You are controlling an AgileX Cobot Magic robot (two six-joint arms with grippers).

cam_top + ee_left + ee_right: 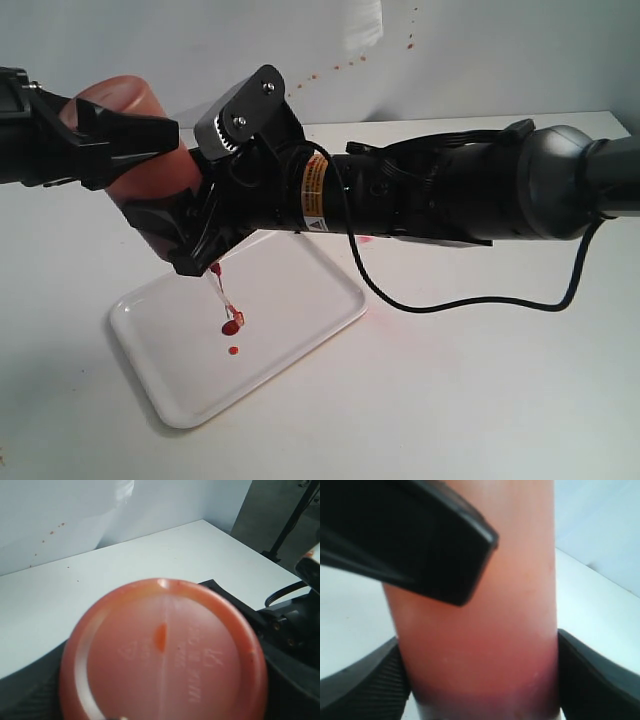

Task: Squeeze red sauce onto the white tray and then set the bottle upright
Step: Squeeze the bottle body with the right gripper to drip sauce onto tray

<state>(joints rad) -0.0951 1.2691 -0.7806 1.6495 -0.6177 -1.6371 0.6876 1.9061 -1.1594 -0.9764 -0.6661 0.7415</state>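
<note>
1. Exterior: the bottle (125,102) slants with its base at upper left and its nozzle pointing down over the white tray (300,290). A red sauce (230,326) blob lies under the tip. Left jaws clasp the base end, right jaws the nozzle end. The right arm reaches across level.
2. Left wrist: the bottle (165,655) base fills lower centre, left jaws clenched on either side.
3. Right wrist: the bottle (480,630) is pinched between the right jaws. Righting it probably means swinging the base down.

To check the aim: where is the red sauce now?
In the exterior view's left half, the glossy dark-red sauce blob lies centrally on the flat white plastic tray, below the orange-red squeeze bottle's nozzle.
</note>
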